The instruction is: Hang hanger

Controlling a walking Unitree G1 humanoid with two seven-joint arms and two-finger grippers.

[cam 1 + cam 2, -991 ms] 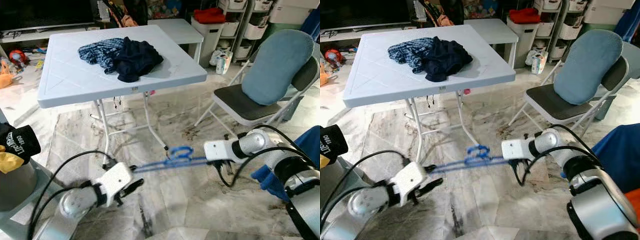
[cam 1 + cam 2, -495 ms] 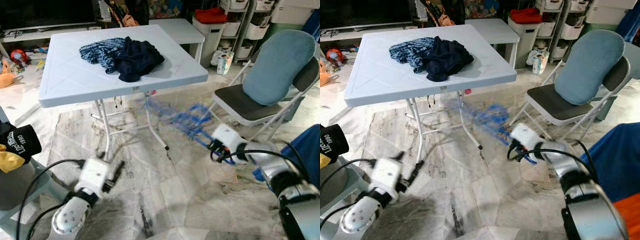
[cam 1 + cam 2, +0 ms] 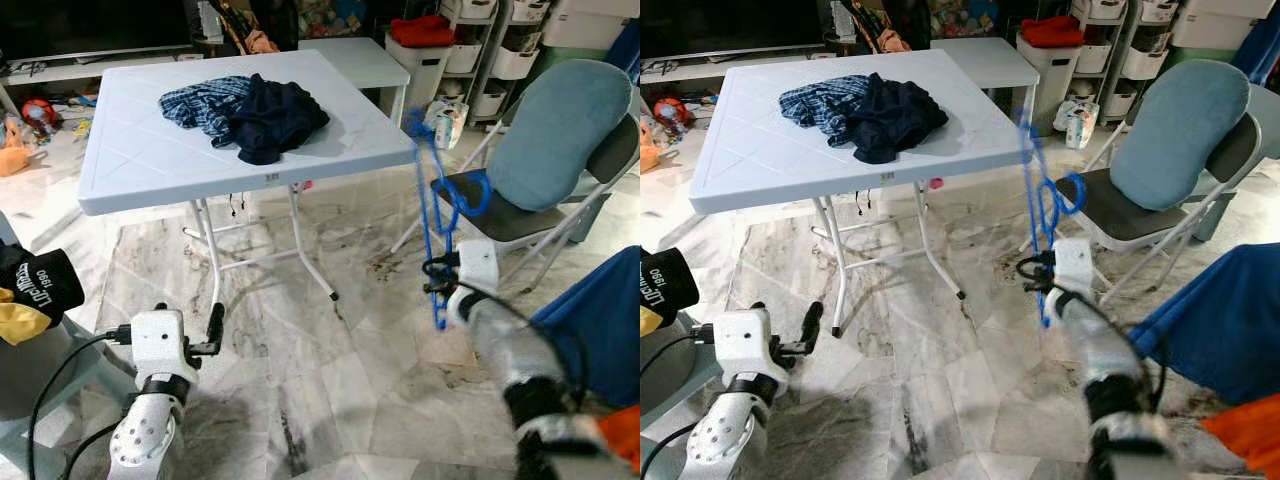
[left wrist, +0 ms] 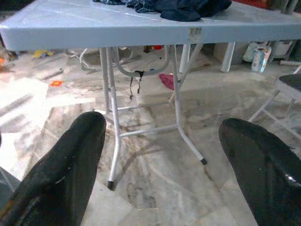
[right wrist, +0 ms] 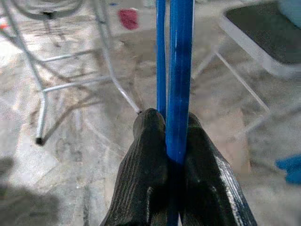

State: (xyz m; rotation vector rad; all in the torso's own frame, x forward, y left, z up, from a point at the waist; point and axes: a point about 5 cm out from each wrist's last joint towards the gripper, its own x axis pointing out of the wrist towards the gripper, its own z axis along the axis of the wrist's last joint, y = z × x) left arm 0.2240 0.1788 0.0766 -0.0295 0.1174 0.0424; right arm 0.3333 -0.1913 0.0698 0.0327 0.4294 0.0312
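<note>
Right gripper clamped on the blue hanger, fingers pinched tight against its bars. Hanger held upright, nearly vertical, above the marble floor, between the white table and the folding chair, its hook near the chair seat. Left gripper low over the floor, near the table leg, fingers spread wide with nothing between them. Dark and checked clothes heaped on the tabletop. Blue cushion leaning on the chair back.
</note>
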